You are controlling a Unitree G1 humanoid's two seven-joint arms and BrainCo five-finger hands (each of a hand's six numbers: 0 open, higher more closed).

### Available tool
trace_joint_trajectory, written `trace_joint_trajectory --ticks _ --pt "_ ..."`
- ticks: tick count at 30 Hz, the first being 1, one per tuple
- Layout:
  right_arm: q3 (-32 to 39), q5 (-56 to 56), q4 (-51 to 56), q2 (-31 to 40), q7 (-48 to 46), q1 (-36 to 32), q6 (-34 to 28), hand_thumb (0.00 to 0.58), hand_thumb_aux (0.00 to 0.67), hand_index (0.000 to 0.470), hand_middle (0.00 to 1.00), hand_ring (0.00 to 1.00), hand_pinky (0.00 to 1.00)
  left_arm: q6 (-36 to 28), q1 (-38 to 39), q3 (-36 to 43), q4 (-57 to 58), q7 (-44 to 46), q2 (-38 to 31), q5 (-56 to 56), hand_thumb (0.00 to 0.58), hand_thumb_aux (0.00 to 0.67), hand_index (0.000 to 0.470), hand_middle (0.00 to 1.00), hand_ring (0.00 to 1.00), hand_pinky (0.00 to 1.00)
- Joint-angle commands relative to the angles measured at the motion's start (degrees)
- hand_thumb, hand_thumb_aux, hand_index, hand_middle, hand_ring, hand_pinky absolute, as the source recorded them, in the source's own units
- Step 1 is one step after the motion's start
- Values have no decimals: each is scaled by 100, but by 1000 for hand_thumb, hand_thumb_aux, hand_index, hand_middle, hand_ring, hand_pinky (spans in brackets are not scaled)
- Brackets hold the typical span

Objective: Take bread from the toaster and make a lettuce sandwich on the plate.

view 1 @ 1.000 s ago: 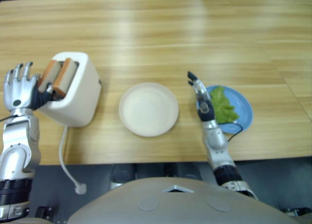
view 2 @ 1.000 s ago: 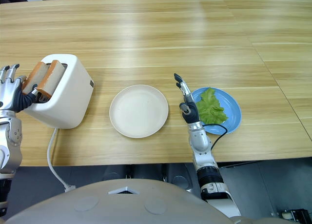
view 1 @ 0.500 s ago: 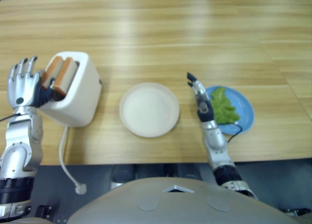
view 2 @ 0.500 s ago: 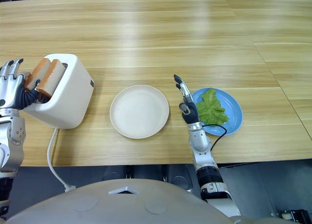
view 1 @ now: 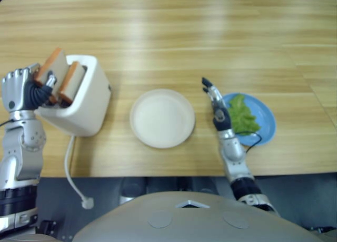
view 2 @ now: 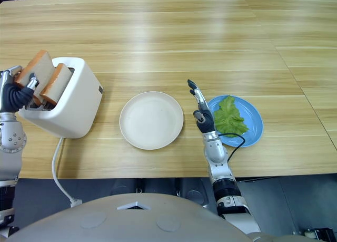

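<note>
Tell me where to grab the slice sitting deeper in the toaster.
Pinch the slice by its exposed top, across the flat faces, coming straight down. It stands upright in the toaster slot with its lower part hidden, so the sides are blocked. The left hand holds the other slice right beside it.

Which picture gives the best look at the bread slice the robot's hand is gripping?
The right eye view: the gripped slice turns more of its flat face to the camera, standing higher than the second slice. The left eye view shows it narrower, nearer edge-on, with the left hand at its base.
</note>
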State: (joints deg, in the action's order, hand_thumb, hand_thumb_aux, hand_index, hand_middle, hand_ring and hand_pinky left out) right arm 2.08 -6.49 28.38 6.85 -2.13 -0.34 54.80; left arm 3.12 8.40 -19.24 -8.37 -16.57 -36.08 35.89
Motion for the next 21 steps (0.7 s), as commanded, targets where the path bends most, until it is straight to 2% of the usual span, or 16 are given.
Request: trace_joint_trajectory --ticks 1,5,10,18,21 --pt "-4 -293 -108 186 -1 -74 21 0 0 0 0 0 0 112 -94 -254 64 -73 -8 -213 580 670 460 1000 1000 1000" --pt "-114 -740 -259 730 -3 -446 -392 0 0 0 0 0 0 118 -146 -563 -114 -107 -95 -261 580 670 460 1000 1000 1000" --pt "-341 -1334 -690 1518 106 -891 -1272 0 0 0 0 0 0 122 -307 -698 -603 -130 -90 -109 580 670 460 1000 1000 1000" --pt "-221 -2095 -1382 2003 99 -833 -2198 0 0 0 0 0 0 184 -760 -399 -1398 139 37 -69 580 670 460 1000 1000 1000" --pt "20 -2691 -1657 2457 -267 -793 -2693 0 0 0 0 0 0 248 -1049 -22 -1711 503 156 -337 580 670 460 1000 1000 1000"
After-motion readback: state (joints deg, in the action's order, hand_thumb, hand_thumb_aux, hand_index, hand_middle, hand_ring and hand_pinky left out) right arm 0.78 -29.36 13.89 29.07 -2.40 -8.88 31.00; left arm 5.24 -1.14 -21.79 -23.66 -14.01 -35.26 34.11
